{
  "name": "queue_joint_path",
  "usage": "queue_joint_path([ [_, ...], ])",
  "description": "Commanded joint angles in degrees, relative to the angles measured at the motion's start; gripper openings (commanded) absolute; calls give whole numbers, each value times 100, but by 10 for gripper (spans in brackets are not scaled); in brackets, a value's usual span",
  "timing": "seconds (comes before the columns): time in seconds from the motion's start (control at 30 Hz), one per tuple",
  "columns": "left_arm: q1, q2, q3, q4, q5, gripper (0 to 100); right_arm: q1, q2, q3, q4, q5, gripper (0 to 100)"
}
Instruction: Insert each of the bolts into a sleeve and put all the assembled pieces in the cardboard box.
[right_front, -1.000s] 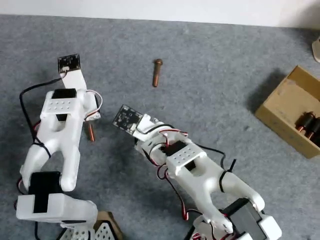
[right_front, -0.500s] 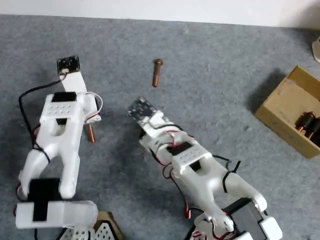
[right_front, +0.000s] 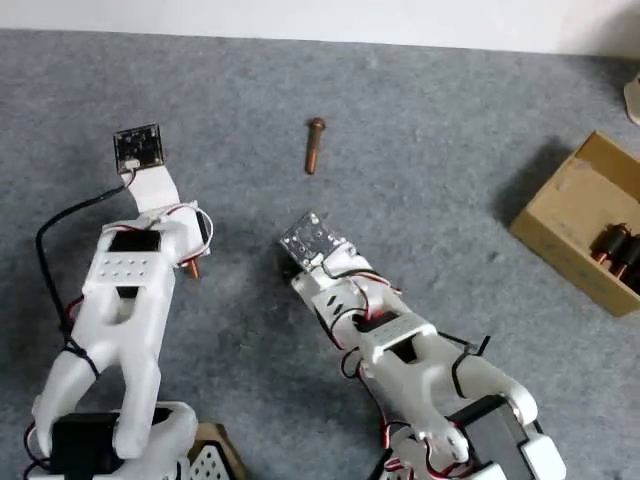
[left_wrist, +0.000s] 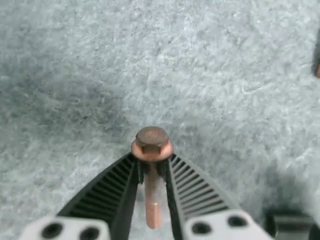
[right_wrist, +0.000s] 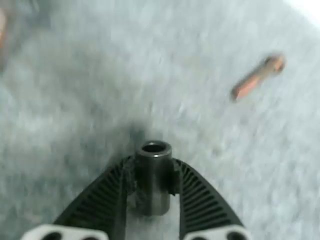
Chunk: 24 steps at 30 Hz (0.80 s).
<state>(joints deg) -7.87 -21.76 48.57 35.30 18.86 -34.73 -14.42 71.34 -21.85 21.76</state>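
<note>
**Worktop**: grey, felt-like surface that carries every item below.

**Left arm**: white, at the left of the high view. It runs from the near edge up toward the middle of the worktop, with a black cable looped beside it.

**Left gripper**: narrow, its two black ribbed fingers pressed against the shank of a bolt.

**Held bolt**: copper-coloured with a hex flange head. The head sits just past the fingertips and the shank runs back between the fingers. In the high view a short copper length shows at the arm's right side, above the grey surface.

**Loose bolt**: copper-coloured, lying flat on the worktop at upper centre with its head toward the far edge. It is well apart from both arms and also shows in the right wrist view.

**Right arm**: white with red and black wiring. It comes in from the lower right and angles toward the centre.

**Right gripper**: narrow, its fingers clamped on either side of a sleeve.

**Sleeve**: dark, cylindrical and hollow. Its open end faces away from the gripper, just past the fingertips.

**Cardboard box**: brown and open-topped, at the right edge of the worktop, well apart from both arms.

**Assembled pieces**: dark sleeves with copper ends, lying inside the box against its near wall. Their number cannot be told.
</note>
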Motion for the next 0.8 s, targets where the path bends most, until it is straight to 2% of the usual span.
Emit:
queue_joint_path([
  [0.0,110,-286,75,-536,316,5,-321,-233,312,-822,-18,4],
  [0.27,356,-295,110,-607,422,5,-629,-224,558,-980,-9,4],
  [0.5,356,-347,92,-668,1741,5,-602,-224,593,-980,-9,4],
  [0.57,356,-347,163,-862,1960,5,-602,-224,611,-989,-9,4],
  [0.77,356,-356,567,-1802,2013,5,-620,-224,611,-989,-9,4],
])
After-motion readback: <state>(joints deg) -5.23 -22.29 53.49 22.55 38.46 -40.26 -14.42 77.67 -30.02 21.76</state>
